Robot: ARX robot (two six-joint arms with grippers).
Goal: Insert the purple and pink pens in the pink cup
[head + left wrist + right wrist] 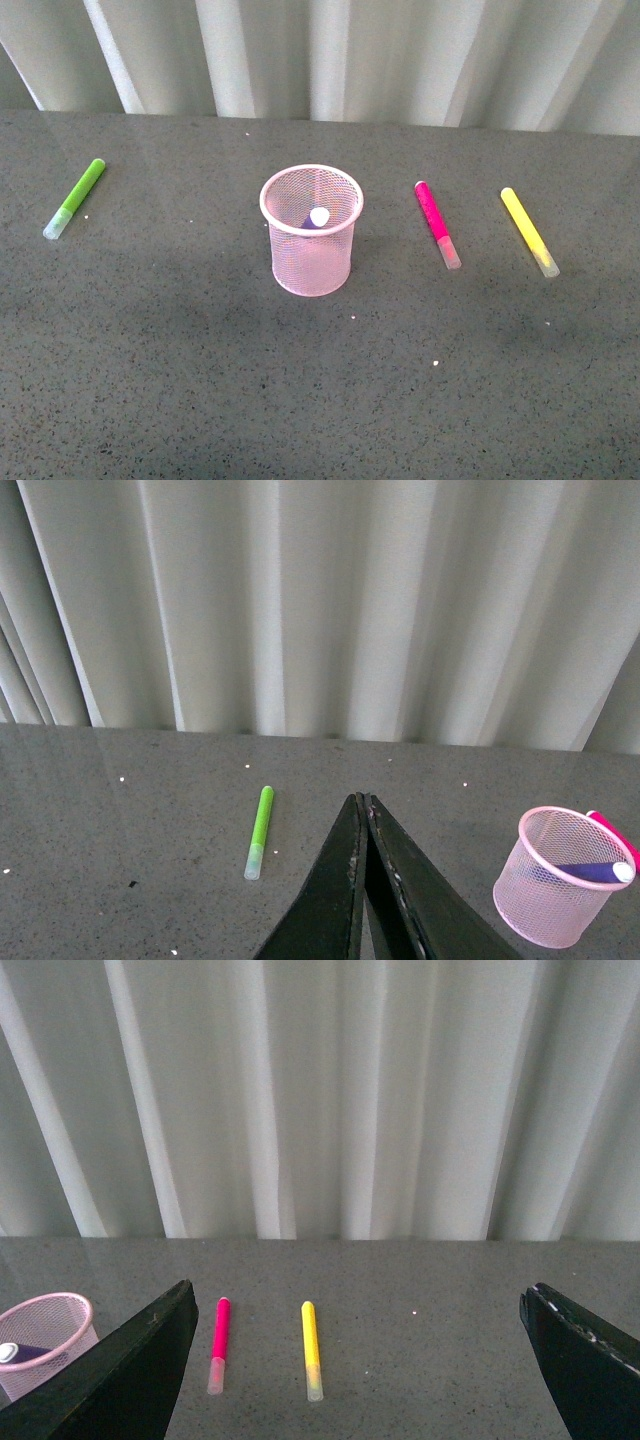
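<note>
Pink cup (pixel 311 268) upright mid-table (pixel 200 380). Purple pen (pixel 309 224) inside, leaning, whitish cap up. Pink pen (pixel 436 223) flat on table right of cup, apart from it. Left gripper (pixel 361 802) pressed together, holding nothing. Right gripper (pixel 360 1292) spread wide, holding nothing.

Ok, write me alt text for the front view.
A pale pink wire-mesh cup stands on a dark grey speckled tabletop with a dark purple marker inside, whitish cap up. A hot pink marker lies right of the cup, a yellow marker beyond it, a lime-green marker far left; a pleated white curtain hangs behind.
</note>
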